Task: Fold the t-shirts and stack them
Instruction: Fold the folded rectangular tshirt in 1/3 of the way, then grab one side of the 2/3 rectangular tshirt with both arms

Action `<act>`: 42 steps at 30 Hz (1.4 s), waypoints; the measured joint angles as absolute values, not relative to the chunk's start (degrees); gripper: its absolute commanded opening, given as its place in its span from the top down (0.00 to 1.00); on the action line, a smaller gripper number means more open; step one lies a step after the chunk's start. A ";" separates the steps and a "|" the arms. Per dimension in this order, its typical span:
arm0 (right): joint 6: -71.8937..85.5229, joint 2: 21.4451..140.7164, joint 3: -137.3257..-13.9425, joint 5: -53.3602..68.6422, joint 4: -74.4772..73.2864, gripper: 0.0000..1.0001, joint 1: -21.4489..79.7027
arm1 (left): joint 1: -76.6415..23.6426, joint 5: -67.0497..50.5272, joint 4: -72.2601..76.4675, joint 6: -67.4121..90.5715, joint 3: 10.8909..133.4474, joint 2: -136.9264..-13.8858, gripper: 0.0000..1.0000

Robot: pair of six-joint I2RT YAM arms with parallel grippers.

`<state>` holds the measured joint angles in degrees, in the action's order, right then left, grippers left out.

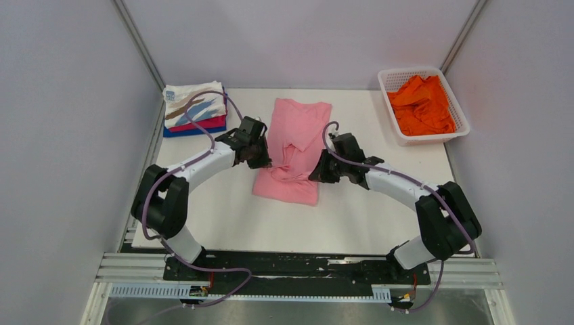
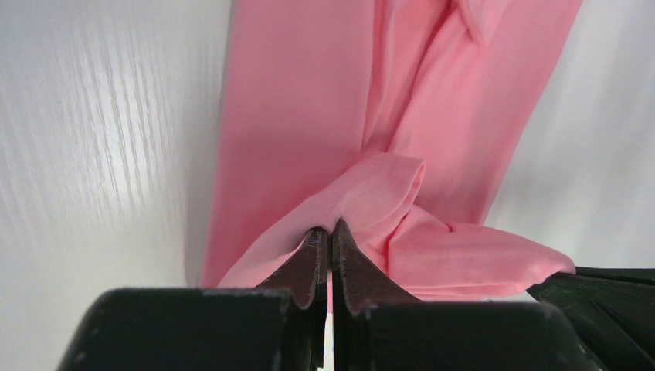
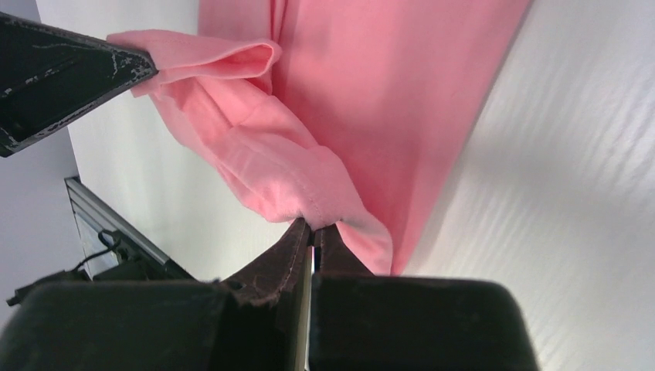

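A light pink t-shirt [image 1: 298, 128] lies as a long narrow strip in the middle of the table, its middle lifted and bunched. My left gripper [image 1: 262, 161] is shut on the shirt's near left edge; the left wrist view shows the pink cloth [image 2: 371, 193] pinched at the fingertips [image 2: 330, 229]. My right gripper [image 1: 315, 173] is shut on the near right edge; in the right wrist view the hem [image 3: 309, 201] is held at the tips [image 3: 313, 229]. A folded stack [image 1: 195, 108] with the streak-print tee on top sits at the far left. Orange tees [image 1: 423, 105] fill a basket.
The white lattice basket [image 1: 396, 128] stands at the far right corner. The table's white top [image 1: 379, 223] reaches to the black rail at the near edge. Grey walls close in on both sides.
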<state>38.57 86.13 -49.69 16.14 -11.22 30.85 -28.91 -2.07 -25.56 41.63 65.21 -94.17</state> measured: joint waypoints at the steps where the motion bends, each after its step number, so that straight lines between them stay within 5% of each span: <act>1: 38.35 86.72 -50.30 16.16 -11.22 1.00 30.06 | -28.51 -2.04 -25.67 41.36 66.50 -95.35 1.00; 13: 36.29 96.27 -56.69 16.64 -9.91 1.00 23.11 | -26.04 -1.56 -26.55 39.29 79.20 -107.26 0.99; 17: 36.23 99.15 -58.28 16.64 -9.15 0.97 21.91 | -25.30 -1.58 -27.33 39.24 81.34 -111.00 0.92; 20: 36.05 102.19 -60.58 16.67 -8.49 0.93 20.99 | -24.67 -1.39 -28.01 38.96 83.20 -113.23 0.70; 21: 36.05 103.31 -61.49 16.62 -8.27 0.89 20.67 | -24.47 -1.34 -28.05 38.81 84.12 -113.99 0.62; 24: 36.34 107.18 -64.95 16.69 -7.55 0.77 18.96 | -23.46 -1.34 -27.81 38.65 87.83 -116.62 0.13; 25: 36.47 108.64 -66.43 16.86 -7.38 0.63 18.00 | -22.98 -1.58 -27.64 38.48 88.97 -117.27 0.03; 27: 36.64 110.08 -68.36 17.41 -7.11 0.39 16.19 | -21.54 -2.28 -27.16 38.87 91.50 -118.24 0.01; 33: 34.96 108.81 -69.01 19.14 -5.65 0.02 13.85 | -19.05 -2.63 -24.95 38.68 90.63 -115.59 0.00; 42: 32.67 91.96 -53.08 21.61 -4.75 0.00 17.45 | -20.21 -5.02 -23.40 38.13 66.83 -96.73 0.00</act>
<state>32.67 91.96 -53.08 21.61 -4.75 17.45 -20.21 -5.02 -23.40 38.13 66.83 -96.73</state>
